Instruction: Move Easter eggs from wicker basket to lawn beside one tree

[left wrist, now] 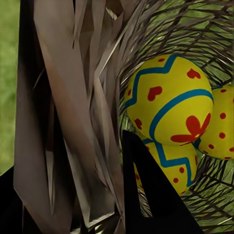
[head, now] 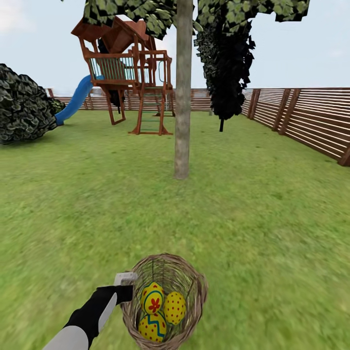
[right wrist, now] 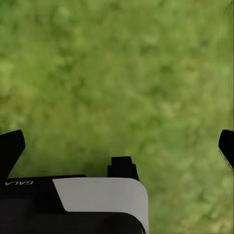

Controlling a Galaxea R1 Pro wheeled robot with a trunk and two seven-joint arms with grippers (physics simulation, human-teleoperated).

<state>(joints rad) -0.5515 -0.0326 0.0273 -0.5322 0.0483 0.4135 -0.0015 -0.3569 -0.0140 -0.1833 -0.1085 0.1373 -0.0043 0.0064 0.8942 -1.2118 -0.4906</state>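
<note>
Item, nearest: the wicker basket is being gripped at its left rim by the left gripper, one finger inside, the woven wall clamped between the jaws. All three Easter eggs are lying inside, touching one another: a flowered one, a zigzag-banded one beneath it, a dotted one beside.

Item: the right gripper is being held over bare lawn, fingertips wide apart, nothing between them.

Item, farther: the grey-brown tree is standing straight ahead, well apart from the basket; play tower, bush and fence beyond.

Step judged: the basket is being carried treeward, no egg yet removed. Next: closing on the trunk, then lifting the eggs out singly.
</note>
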